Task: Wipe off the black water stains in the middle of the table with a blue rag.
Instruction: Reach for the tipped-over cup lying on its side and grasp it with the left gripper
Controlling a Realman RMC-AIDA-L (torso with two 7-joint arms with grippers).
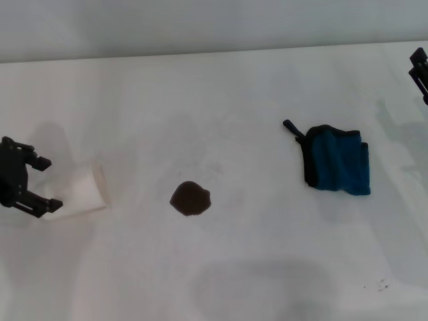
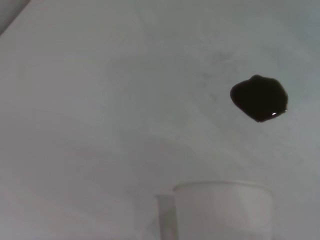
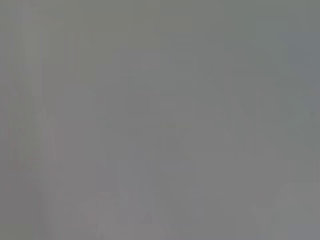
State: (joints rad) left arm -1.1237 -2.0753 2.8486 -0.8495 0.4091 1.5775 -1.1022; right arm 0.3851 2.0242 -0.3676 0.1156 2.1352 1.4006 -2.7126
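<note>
The black water stains (image 1: 190, 198) form one dark roundish blotch in the middle of the white table (image 1: 221, 100); the left wrist view shows the blotch (image 2: 259, 98) glossy, beyond a paper cup. The blue rag (image 1: 338, 160), teal with black edging and a short loop tab, lies crumpled to the blotch's right. My left gripper (image 1: 48, 183) moves above the table's left edge, open, its fingertips flanking the base end of the cup. My right gripper (image 1: 419, 68) is parked at the far right edge, well beyond the rag. The right wrist view shows only flat grey.
A white paper cup (image 1: 83, 189) lies tilted with its mouth toward the blotch, just in front of my left gripper, and its rim shows close up in the left wrist view (image 2: 222, 187). Tiny dark specks (image 1: 382, 286) mark the near right of the table.
</note>
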